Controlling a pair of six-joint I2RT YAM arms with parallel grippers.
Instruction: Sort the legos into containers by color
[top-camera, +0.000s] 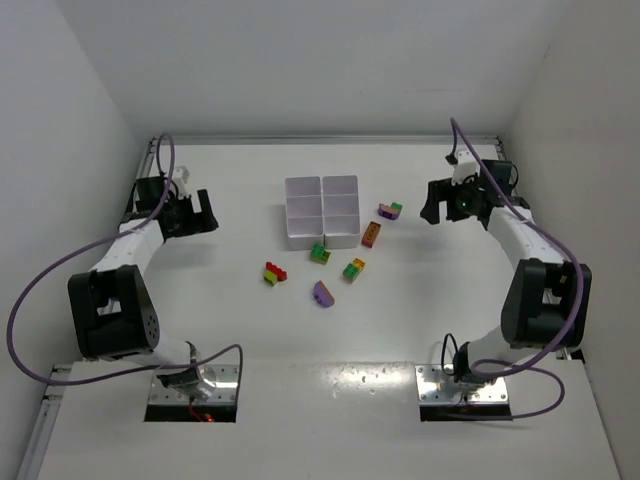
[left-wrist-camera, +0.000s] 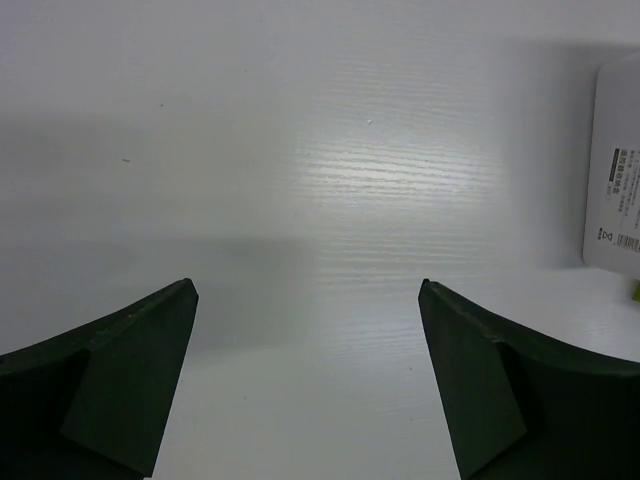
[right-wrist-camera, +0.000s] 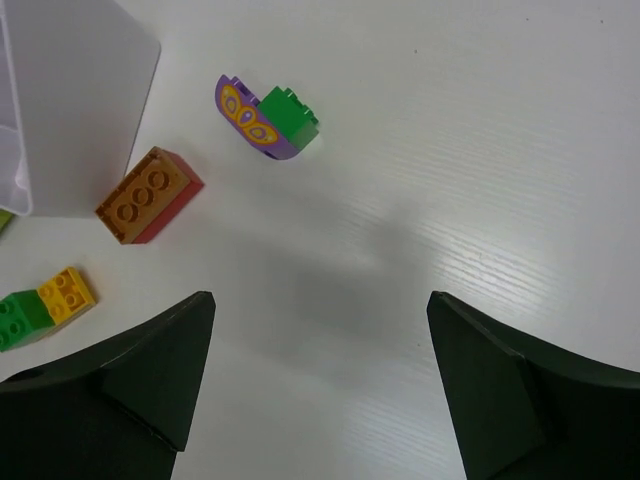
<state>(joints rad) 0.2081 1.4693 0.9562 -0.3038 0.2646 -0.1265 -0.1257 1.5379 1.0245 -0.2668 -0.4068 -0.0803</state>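
Orange-brown lego (right-wrist-camera: 148, 195) beside the tray (right-wrist-camera: 80, 110), long axis oblique to it (left gripper (left-wrist-camera: 308, 290), right gripper (right-wrist-camera: 320, 300): jaws apart)

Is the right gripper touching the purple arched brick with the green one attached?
Apart. The right wrist view shows bare table between the open right gripper and the purple arched plastic brick joined to green.

I work in a robot lab cell; plain white walls (top-camera: 300, 60) box in my white table (top-camera: 300, 345); my arms are bolted to metal plates (top-camera: 495, 395); purple cables (top-camera: 172, 165) trail off them.
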